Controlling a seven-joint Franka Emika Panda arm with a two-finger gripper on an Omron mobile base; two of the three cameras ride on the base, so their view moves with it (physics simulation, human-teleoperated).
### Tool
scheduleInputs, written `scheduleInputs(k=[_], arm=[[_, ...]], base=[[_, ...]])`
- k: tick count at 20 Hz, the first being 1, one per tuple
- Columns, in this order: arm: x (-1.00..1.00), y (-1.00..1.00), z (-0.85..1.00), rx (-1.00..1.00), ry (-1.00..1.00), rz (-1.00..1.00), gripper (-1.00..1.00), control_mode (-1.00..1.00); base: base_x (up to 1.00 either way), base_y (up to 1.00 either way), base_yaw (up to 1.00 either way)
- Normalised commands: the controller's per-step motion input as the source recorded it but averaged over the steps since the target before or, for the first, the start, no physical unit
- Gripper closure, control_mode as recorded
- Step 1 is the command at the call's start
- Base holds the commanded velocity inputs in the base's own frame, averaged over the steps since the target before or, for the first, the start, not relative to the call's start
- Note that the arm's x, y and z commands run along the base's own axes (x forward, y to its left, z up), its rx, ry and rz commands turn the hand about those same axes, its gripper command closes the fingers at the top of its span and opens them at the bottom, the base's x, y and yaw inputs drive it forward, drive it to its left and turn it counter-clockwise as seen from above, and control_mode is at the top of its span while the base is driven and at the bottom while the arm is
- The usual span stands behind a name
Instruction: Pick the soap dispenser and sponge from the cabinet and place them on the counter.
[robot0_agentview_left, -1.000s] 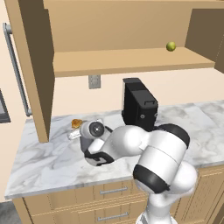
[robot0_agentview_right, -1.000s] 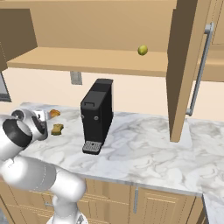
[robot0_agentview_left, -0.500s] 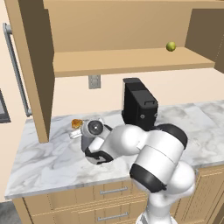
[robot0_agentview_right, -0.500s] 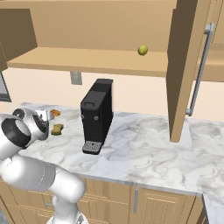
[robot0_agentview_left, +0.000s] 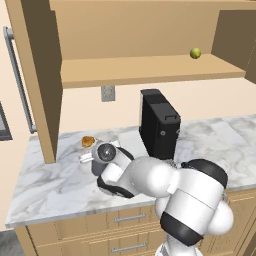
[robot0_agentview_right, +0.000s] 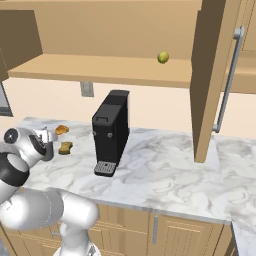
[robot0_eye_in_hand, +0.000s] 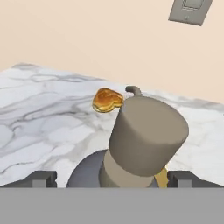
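The grey soap dispenser (robot0_eye_in_hand: 146, 131) stands upright on the marble counter (robot0_eye_in_hand: 43, 109), very close in the hand view, its thin nozzle pointing toward the wall. My gripper (robot0_eye_in_hand: 116, 179) is open, with one dark fingertip on each side of the bottle's base and neither touching it. A sliver of the yellow sponge (robot0_eye_in_hand: 162, 177) peeks out behind the bottle. From the right base view the sponge (robot0_agentview_right: 65, 147) lies on the counter (robot0_agentview_right: 165, 170) just beyond my gripper (robot0_agentview_right: 50, 142). The open cabinet (robot0_agentview_left: 140, 70) hangs above.
An orange-brown lump (robot0_agentview_left: 88, 141) lies near the wall, behind the bottle. A black coffee machine (robot0_agentview_right: 111, 132) stands to the right of my hand. A small green ball (robot0_agentview_right: 163, 57) rests on the cabinet shelf. An open cabinet door (robot0_agentview_right: 210, 75) hangs over the counter's right part.
The arm has shifted only slightly. The jaws stay wide open, and the things on the counter have not moved.
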Motion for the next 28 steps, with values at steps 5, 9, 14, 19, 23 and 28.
scheduleInputs(k=[5, 9, 14, 19, 23, 28], arm=[[-0.19, 0.0, -0.11, 0.0, 0.0, -0.09, -1.0, -1.0], [-0.05, -0.04, -0.18, 0.0, 0.01, -0.09, -1.0, -1.0], [0.0, -0.09, -0.12, 0.0, 0.04, -0.1, -1.0, -1.0], [-0.2, -0.11, 0.25, 0.0, -0.03, -0.1, -1.0, -1.0], [-0.62, -0.13, 0.54, 0.0, -0.22, -0.02, -1.0, -1.0], [-0.74, -0.13, 0.57, 0.0, -0.31, 0.0, -1.0, -1.0]], base=[[0.0, 0.0, 0.0], [0.0, 0.0, 0.0], [0.0, 0.0, 0.0], [0.0, 0.0, 0.0], [0.0, 0.0, 0.0], [0.0, 0.0, 0.0]])
